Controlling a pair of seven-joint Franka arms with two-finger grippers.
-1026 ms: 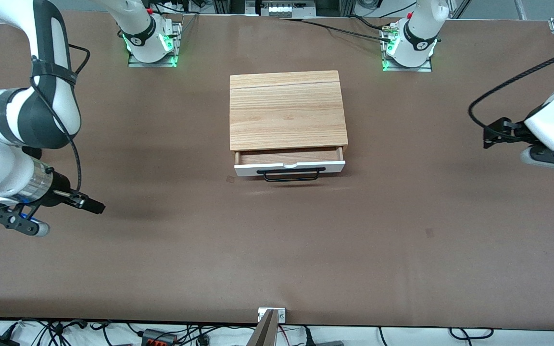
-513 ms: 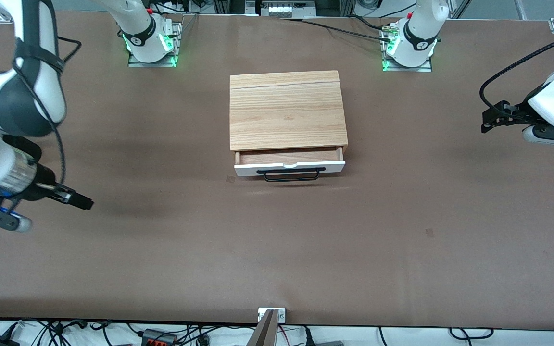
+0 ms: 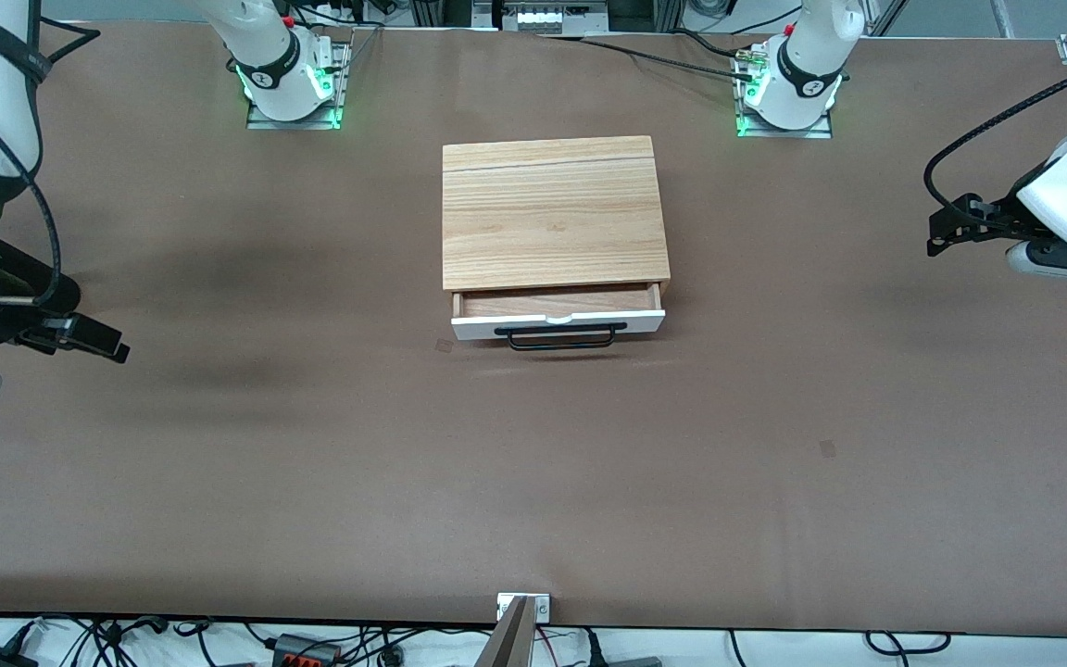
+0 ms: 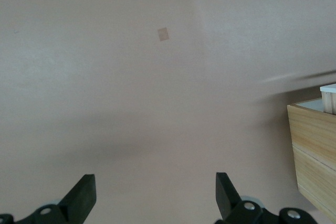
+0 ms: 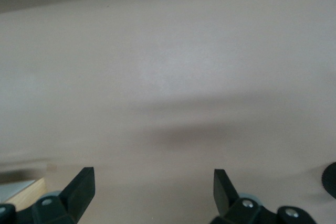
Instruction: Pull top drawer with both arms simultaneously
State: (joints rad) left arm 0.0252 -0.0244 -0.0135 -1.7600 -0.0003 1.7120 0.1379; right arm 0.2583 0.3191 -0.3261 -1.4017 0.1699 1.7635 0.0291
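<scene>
The top drawer (image 3: 557,323) has a white front panel and a thin black bar handle (image 3: 559,337). It stands pulled out a little from the wood-topped cabinet (image 3: 552,211) in the middle of the table, with light wood showing inside. My left gripper (image 3: 943,236) hangs open and empty over the table at the left arm's end. My right gripper (image 3: 107,346) hangs open and empty over the table at the right arm's end. Both are well apart from the drawer. The left wrist view shows a corner of the cabinet (image 4: 315,150) and its open fingers (image 4: 84,192).
The brown table (image 3: 533,482) spreads all around the cabinet. The two arm bases (image 3: 288,83) stand with green lights at the table's edge farthest from the front camera. Cables lie along the edge nearest to the front camera (image 3: 311,644).
My right gripper has swung away from the drawer toward the right arm's end of the table. My left gripper moved a little toward the arm bases, then held still. The drawer has not moved.
</scene>
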